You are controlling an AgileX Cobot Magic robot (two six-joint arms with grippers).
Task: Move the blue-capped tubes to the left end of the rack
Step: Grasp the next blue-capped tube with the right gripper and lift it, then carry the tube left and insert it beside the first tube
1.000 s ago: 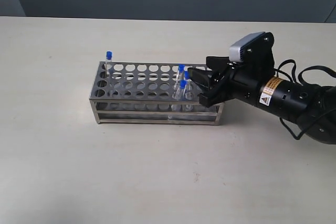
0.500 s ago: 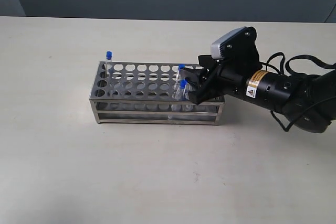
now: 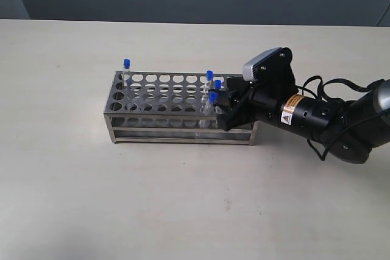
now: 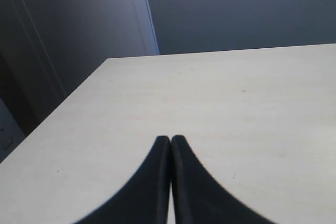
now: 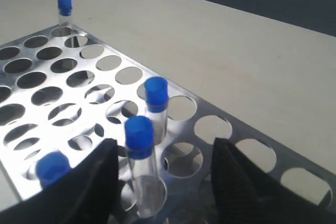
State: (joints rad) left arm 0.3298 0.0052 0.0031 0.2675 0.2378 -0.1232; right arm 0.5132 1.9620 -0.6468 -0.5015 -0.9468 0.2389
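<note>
Straddling, not yet pinching, an upright blue-capped tube (image 5: pixel 139 136) toward the rack's (image 3: pixel 158 115) right end with spread right gripper (image 5: pixel 163 153), needing straight-up lift then leftward carry, leaving clenched left gripper (image 4: pixel 170 141) idle over bare worktop (image 4: pixel 236 103).

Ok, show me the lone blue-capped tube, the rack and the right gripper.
lone blue-capped tube (image 3: pixel 126 72), exterior view, clear body below the cap.
rack (image 3: pixel 158 115), exterior view, front edge of top plate.
right gripper (image 3: pixel 218 109), exterior view, between the open jaws.
</note>
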